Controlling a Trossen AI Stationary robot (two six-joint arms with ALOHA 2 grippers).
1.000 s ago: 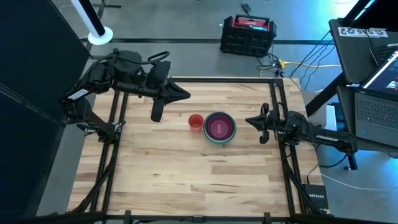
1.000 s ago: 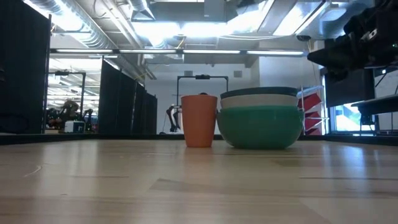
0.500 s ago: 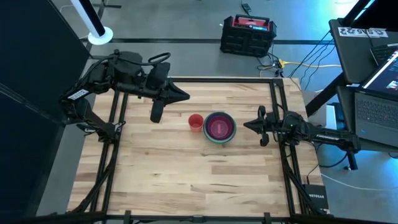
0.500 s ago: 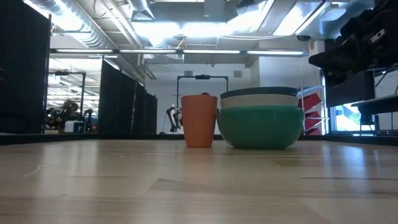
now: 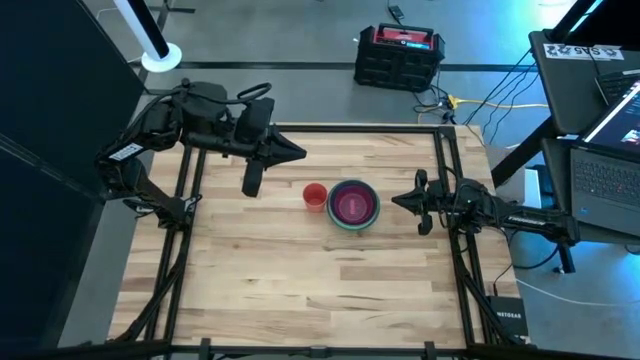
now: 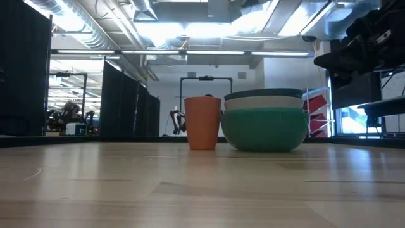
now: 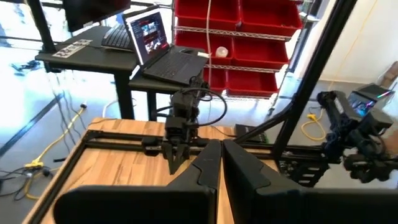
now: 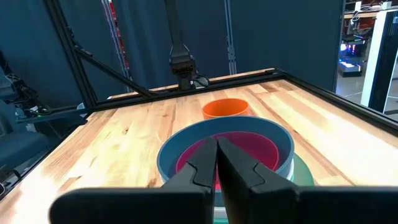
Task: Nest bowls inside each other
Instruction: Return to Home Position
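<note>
High view gives you the bowls (image 5: 353,205) nested mid-way across the counter (image 5: 300,280), pink innermost, the orange cup (image 5: 315,195) just beside them on the left arm's side, the right claw (image 8: 216,142) closed nearby, the left claw (image 7: 221,144) closed well apart.

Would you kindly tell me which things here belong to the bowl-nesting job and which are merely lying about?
Job: bowl stack, pink innermost; left claw and right claw, both shut, clear of it.
Lying about: orange cup beside the stack; black-and-red case and laptop off the table.
</note>
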